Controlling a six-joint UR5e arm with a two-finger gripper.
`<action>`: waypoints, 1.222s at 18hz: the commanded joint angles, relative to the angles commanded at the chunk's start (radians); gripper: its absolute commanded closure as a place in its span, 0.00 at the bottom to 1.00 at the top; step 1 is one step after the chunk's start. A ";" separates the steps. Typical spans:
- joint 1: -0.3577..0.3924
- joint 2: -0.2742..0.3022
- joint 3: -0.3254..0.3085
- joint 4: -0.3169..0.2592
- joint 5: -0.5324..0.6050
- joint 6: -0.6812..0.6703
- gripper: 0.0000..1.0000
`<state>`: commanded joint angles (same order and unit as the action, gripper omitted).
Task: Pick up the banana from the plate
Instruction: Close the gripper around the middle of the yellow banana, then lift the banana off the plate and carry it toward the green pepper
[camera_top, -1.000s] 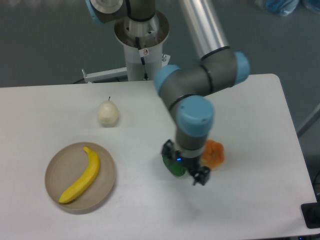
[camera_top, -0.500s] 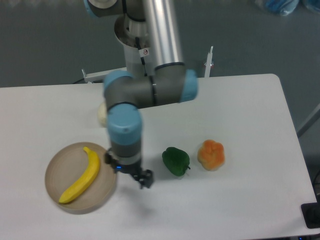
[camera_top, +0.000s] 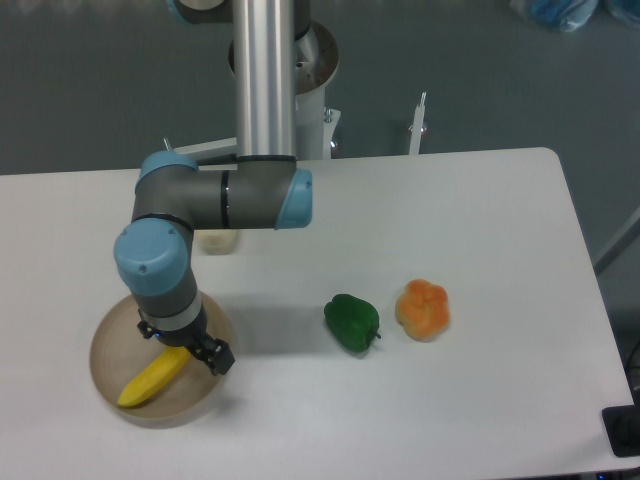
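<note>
The yellow banana (camera_top: 150, 381) lies on the round tan plate (camera_top: 112, 345) at the front left of the table. Only its lower half shows; the wrist hides its upper half. My gripper (camera_top: 183, 348) hangs right over the banana's middle, with one dark finger on each side of it. The fingers stand apart, and I cannot see whether they touch the banana.
A pale pear (camera_top: 216, 240) is mostly hidden behind the arm's elbow at the back left. A green pepper (camera_top: 351, 323) and an orange pepper (camera_top: 422, 309) lie near the table's middle right. The robot's base column (camera_top: 266, 70) stands at the back.
The arm has swung left from above the green pepper across the table, and the gripper now sits over the banana on the plate. The peppers are uncovered.
</note>
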<state>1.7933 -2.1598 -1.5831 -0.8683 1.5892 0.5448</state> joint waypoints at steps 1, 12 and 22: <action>-0.009 -0.003 0.002 0.000 0.002 -0.018 0.00; -0.022 -0.017 0.018 0.003 -0.003 -0.109 0.61; -0.018 0.031 0.017 -0.009 -0.009 -0.111 0.79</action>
<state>1.7748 -2.1292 -1.5662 -0.8774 1.5800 0.4341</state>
